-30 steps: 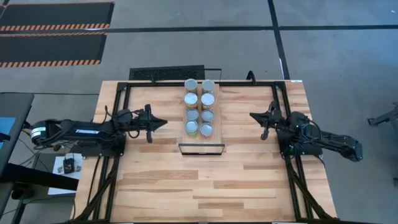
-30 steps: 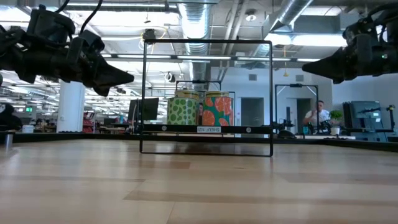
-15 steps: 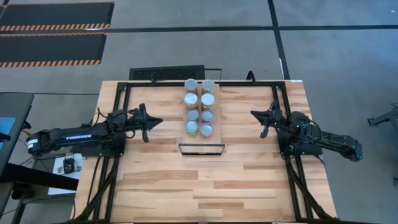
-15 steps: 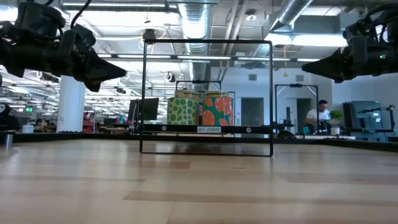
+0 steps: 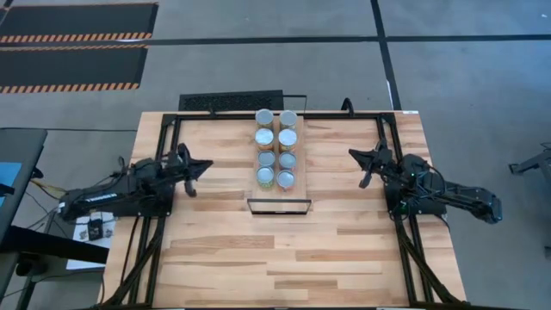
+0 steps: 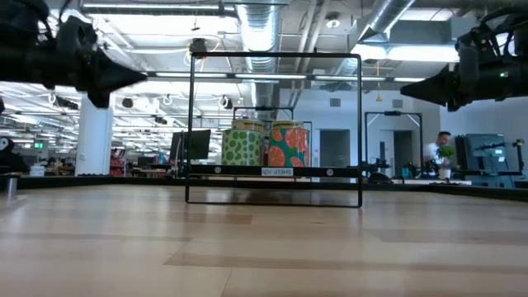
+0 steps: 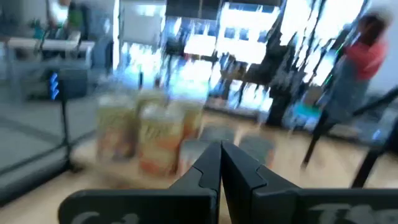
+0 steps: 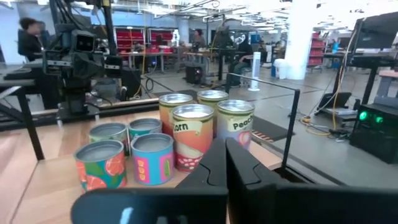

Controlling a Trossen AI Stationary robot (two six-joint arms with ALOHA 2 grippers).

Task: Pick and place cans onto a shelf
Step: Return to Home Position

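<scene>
Hovering level, jaws clenched empty: left arm (image 5: pixel 112 196) and right arm (image 5: pixel 448 194), either side of the cans (image 5: pixel 287 138).

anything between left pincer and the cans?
Nothing: the high view shows only bare tabletop between the left pincer and the cans; the right pincer is on their other side.

Cans (image 5: pixel 287 138): eight, silvery-topped, stood upright in two rows of four on shelf (image 6: pixel 247 172). Shelf: pale planks, black-framed, set mid-table.
</scene>
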